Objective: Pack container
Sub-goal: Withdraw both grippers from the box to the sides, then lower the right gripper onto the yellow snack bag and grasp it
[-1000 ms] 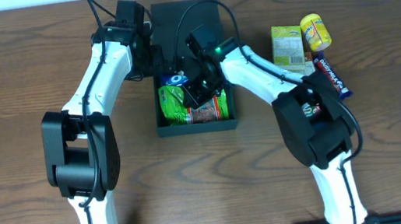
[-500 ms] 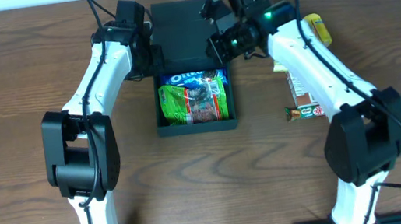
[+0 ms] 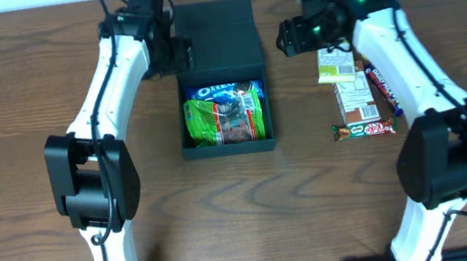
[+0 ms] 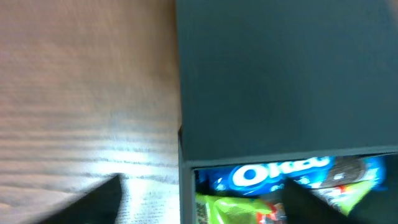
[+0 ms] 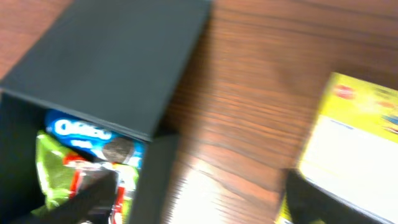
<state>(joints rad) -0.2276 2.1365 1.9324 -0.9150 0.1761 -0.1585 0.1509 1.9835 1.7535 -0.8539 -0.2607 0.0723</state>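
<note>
The container (image 3: pixel 229 148) is a black box in the middle of the table, its flap lid (image 3: pixel 216 37) folded back flat behind it. Inside lie a blue Oreo packet (image 3: pixel 214 91) and a green snack packet (image 3: pixel 206 120). My left gripper (image 3: pixel 179 56) hovers at the lid's left edge, open and empty; in the left wrist view (image 4: pixel 205 208) the container's left wall (image 4: pixel 186 193) and the Oreo packet (image 4: pixel 261 177) show between its fingers. My right gripper (image 3: pixel 287 39) hangs just right of the lid, open and empty (image 5: pixel 199 199), over the bare table.
Right of the container lie a yellow-green snack box (image 3: pixel 334 63), a brown box (image 3: pixel 357 99), a dark bar (image 3: pixel 384 91) and a small candy bar (image 3: pixel 363 130). The yellow-green box (image 5: pixel 354 137) fills the right of the right wrist view.
My right arm has swung up out of the container to the right side of the lid. The right gripper has gone from shut to open. The left gripper shifted slightly farther back.
</note>
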